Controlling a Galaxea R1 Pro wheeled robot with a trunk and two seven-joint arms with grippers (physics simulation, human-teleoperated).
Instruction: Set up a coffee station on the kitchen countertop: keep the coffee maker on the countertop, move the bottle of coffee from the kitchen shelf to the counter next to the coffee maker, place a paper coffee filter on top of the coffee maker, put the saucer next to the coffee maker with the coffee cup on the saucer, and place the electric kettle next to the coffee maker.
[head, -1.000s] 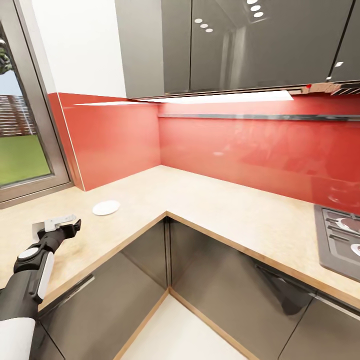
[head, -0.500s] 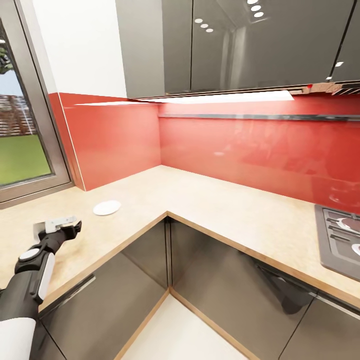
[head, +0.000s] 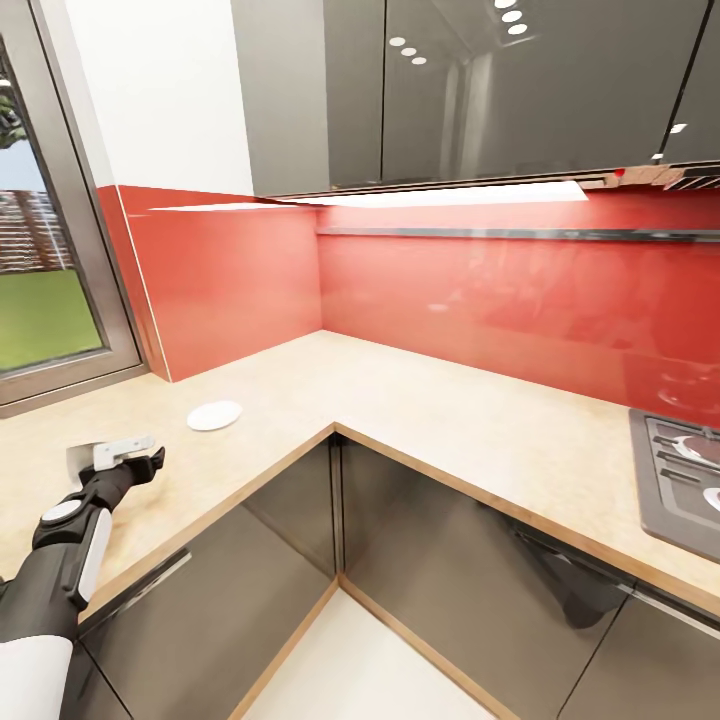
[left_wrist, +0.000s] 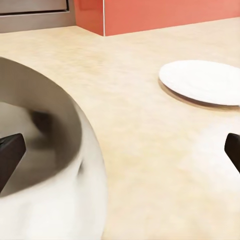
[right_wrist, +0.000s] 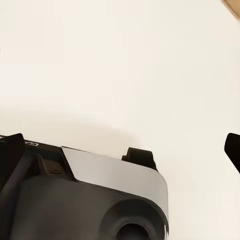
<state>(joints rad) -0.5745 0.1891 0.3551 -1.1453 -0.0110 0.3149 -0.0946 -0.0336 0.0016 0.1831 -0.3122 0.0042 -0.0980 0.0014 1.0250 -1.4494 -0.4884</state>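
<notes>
Kitchen countertop (head: 430, 410) of light wood-grain laminate is seen in the head view as one L-shaped run below a red glossy backsplash (head: 500, 290), over dark grey cabinet fronts (head: 440, 560), with a grey gas hob (head: 680, 480) inset at its right end. One small round white saucer (head: 214, 415) lies flat on the left leg of the worktop, near the window (head: 40, 250). One black and white left arm (head: 70, 540) is extended over that leg, its left gripper (head: 128, 455) near the saucer but apart from it.

In the left wrist view the saucer (left_wrist: 202, 82) is shown ahead of the two dark fingertips (left_wrist: 10, 155), which are spread wide apart; a rounded pale object, possibly the white coffee cup (left_wrist: 55, 165), sits between them, though contact cannot be judged.

In the right wrist view the right gripper (right_wrist: 120, 150) is seen with its fingertips wide apart over a pale floor (right_wrist: 125, 65) and part of the robot's grey base (right_wrist: 90, 200).
</notes>
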